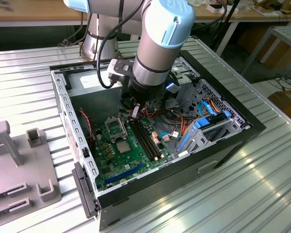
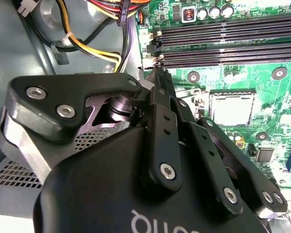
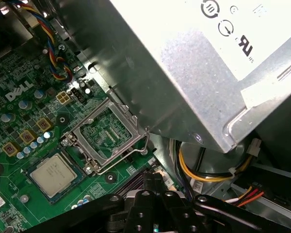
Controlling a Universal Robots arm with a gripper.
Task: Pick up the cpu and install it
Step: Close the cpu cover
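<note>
The cpu [image 1: 125,145] [image 2: 231,108] [image 3: 53,172] is a small silver-grey square lying flat on the green motherboard [image 1: 111,162] inside the open computer case. Beside it is the silver-grey socket frame [image 1: 115,127] [image 3: 106,135] with its metal lever; bare green contacts show inside the frame. My gripper [image 1: 134,112] [image 2: 156,74] [image 3: 153,178] hangs low inside the case, over the end of the memory slots [image 1: 145,138] [image 2: 233,43], a short way from the socket and the cpu. Its fingertips are together with nothing between them.
A big grey metal box [image 1: 87,81] [image 3: 184,63] stands close by the socket. Yellow and orange cables [image 3: 194,167] [image 2: 94,46] run near the gripper. Blue drive brackets [image 1: 203,126] fill the case's side at the exterior view's right. A grey fixture [image 1: 19,165] sits outside the case at the exterior view's left.
</note>
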